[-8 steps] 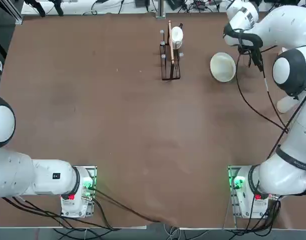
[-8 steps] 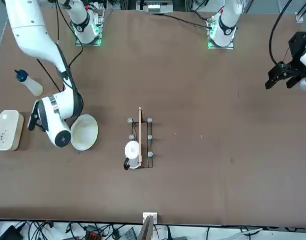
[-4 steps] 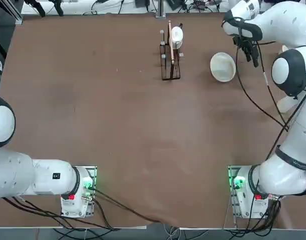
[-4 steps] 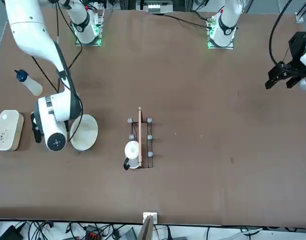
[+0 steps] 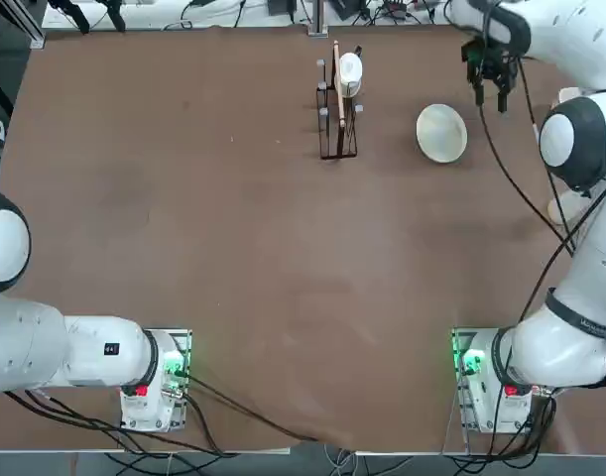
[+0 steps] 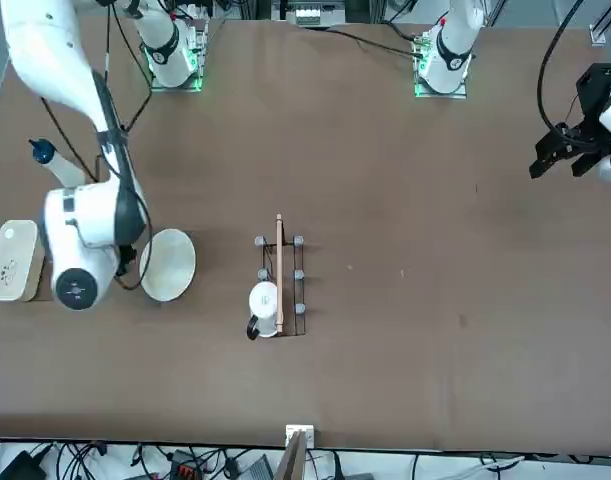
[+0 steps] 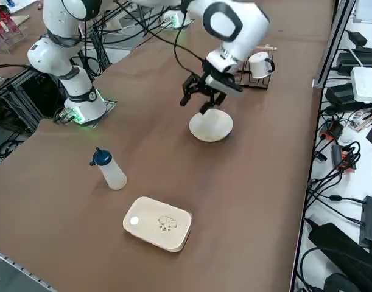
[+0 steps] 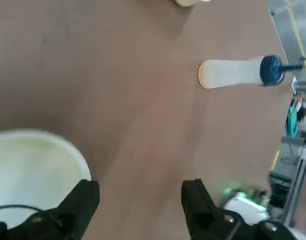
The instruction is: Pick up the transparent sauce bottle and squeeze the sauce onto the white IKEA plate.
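The right gripper (image 7: 200, 100) hangs with fingers apart and empty beside the white IKEA plate (image 7: 210, 125), well apart from the upright transparent sauce bottle (image 7: 109, 169).

One sauce bottle (image 7: 109, 170), one plate (image 7: 210, 125), one white box (image 7: 158, 222), one rack (image 7: 257, 66), one open tool (image 7: 199, 99).

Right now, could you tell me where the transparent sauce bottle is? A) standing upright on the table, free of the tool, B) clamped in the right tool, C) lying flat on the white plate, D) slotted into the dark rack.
A: the transparent sauce bottle stands upright on the table beside the white box, while the right tool, open and empty, hangs by the white plate.
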Motion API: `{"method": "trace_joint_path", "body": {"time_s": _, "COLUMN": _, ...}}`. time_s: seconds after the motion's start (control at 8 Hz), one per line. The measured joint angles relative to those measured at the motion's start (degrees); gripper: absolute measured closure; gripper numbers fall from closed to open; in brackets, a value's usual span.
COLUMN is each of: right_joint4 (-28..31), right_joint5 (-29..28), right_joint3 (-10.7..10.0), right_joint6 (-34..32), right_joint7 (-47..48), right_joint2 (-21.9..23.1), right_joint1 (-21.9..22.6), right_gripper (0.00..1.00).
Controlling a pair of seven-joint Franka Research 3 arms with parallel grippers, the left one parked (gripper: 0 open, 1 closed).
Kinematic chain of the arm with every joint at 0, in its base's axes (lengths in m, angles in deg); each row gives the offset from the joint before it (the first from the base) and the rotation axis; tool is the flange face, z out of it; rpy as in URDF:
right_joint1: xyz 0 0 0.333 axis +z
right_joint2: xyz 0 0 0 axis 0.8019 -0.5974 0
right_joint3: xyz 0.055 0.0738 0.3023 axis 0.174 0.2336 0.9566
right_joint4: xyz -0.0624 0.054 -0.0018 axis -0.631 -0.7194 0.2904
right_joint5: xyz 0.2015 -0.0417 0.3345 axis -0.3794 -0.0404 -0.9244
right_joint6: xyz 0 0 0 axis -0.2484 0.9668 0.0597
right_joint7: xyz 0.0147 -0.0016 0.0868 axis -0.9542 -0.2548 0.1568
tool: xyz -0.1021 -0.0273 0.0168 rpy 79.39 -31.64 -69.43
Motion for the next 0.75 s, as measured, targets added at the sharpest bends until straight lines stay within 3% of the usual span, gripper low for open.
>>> {"method": "trace_joint_path", "body": {"time_s": 0.38, "right_joint4": -3.74, "right_joint5": -10.09, "right_joint3": -0.37, "right_joint6": -4.16, "right_joint7": -16.08, "right_joint2": 7.51, "right_joint1": -1.70, "right_gripper": 0.00}}
{"method": "trace_joint_path", "body": {"time_s": 0.75, "right_joint4": 4.78, "right_joint5": -16.34, "right_joint3": -0.76, "right_joint6": -0.64, "right_joint7": -37.86, "right_joint2": 20.81, "right_joint1": -2.99, "right_gripper": 0.00}}
